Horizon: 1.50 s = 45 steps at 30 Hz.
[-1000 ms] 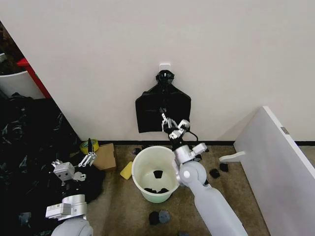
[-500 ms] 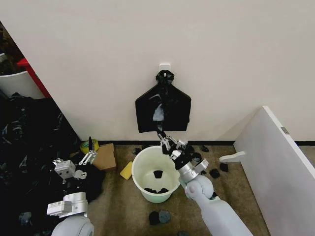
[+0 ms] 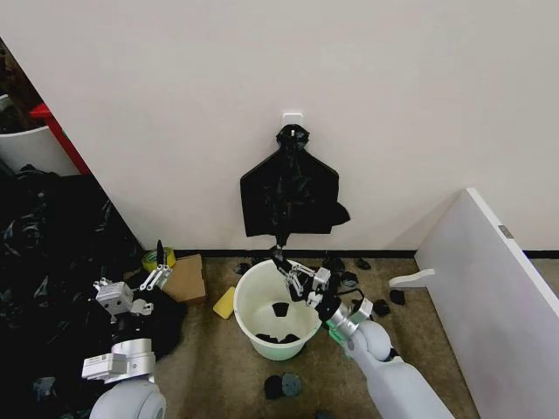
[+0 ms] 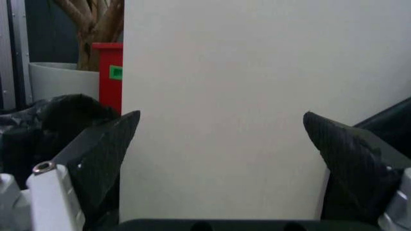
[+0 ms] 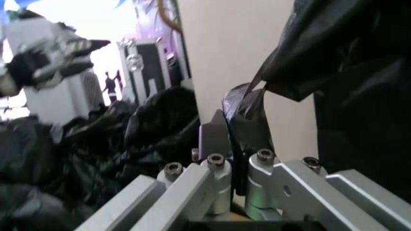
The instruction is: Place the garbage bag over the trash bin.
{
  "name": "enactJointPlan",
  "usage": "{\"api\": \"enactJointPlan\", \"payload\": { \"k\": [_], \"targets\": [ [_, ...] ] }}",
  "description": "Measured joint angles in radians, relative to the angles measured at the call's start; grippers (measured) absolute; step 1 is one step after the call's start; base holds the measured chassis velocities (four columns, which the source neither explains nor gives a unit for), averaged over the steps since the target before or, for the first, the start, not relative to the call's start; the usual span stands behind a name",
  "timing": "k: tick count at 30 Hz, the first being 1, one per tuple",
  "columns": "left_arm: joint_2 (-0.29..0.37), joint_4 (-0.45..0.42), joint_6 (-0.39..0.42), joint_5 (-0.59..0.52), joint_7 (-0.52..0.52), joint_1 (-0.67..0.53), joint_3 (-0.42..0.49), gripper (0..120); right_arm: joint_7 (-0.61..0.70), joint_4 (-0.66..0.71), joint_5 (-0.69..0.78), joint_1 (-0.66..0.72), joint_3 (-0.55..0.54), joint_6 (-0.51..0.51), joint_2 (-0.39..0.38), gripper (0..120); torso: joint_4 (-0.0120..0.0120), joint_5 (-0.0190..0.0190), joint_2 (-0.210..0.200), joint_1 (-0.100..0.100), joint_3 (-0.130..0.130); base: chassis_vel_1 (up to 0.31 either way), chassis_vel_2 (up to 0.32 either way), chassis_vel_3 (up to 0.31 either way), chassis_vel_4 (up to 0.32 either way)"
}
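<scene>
Status: early stage. The garbage bag hangs against the wall from a small white hook plate, knotted at its top, its body spread wide above the floor. The right gripper reaches up over the far rim of the trash bin and pinches the lowest hanging tip of the bag; the right wrist view shows the two fingers closed together on a thin fold of black plastic. The bag is not yet off the hook, and none of it lies over the bin's rim. Judged from this, detaching, opening and draping the bag all remain to be done.

The left gripper is held idle at the robot's left side, jaws standing wide apart with nothing between them, facing bare wall in the left wrist view.

The bin stands upright near the wall, directly below the bag, with a few dark scraps at its bottom.

Surroundings: brownish carpet littered with small black pieces, a yellow sponge just beside the bin, a cardboard box, a heap of black plastic at left, and a white panel leaning at right.
</scene>
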Motion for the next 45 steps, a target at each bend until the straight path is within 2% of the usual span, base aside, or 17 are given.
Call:
{"api": "enactJointPlan", "payload": {
  "k": [20, 31, 35, 38, 39, 43, 45],
  "targets": [
    [0.003, 0.004, 0.019, -0.011, 0.002, -0.021, 0.004, 100, -0.236, -0.096, -0.073, 0.018, 0.068, 0.02, 0.002, 0, 0.0, 0.0, 0.0, 0.0, 0.0, 0.0, 0.0, 0.0, 0.0],
    [-0.003, -0.005, 0.019, -0.008, 0.002, -0.014, 0.003, 100, -0.248, -0.095, -0.084, 0.012, 0.102, 0.037, 0.003, 0, 0.0, 0.0001, 0.0, 0.0, 0.0, 0.0, 0.0, 0.0, 0.0],
    [-0.006, -0.012, 0.019, -0.005, 0.002, -0.011, 0.004, 100, -0.144, -0.034, -0.033, 0.003, 0.106, 0.061, -0.014, 0, 0.0001, 0.0, 0.0, 0.0, 0.0, 0.0, 0.0, 0.0, 0.0],
    [-0.007, -0.016, 0.018, -0.005, 0.002, -0.01, 0.004, 100, -0.064, 0.004, 0.007, -0.011, 0.091, 0.086, -0.034, 5, 0.0001, 0.0001, 0.0, 0.0, 0.0, 0.0, 0.0, 0.0, 0.0],
    [-0.008, -0.018, 0.018, -0.005, 0.002, -0.009, 0.004, 100, -0.043, 0.022, 0.031, -0.021, 0.086, 0.095, -0.044, 12, 0.0001, 0.0001, 0.0, 0.0, 0.0, 0.0, 0.0, 0.0, 0.0],
    [-0.007, -0.022, 0.017, -0.005, 0.002, -0.009, 0.003, 100, -0.018, 0.08, 0.076, -0.07, 0.098, 0.117, -0.079, 28, 0.0, 0.0002, 0.0, 0.0, 0.0, 0.0, 0.0, 0.0, 0.0],
    [-0.007, -0.023, 0.017, -0.005, 0.002, -0.009, 0.003, 100, -0.012, 0.093, 0.081, -0.081, 0.103, 0.119, -0.085, 32, 0.0, 0.0001, 0.0, 0.0, 0.0, 0.0, 0.0, 0.0, 0.0]
  ]
}}
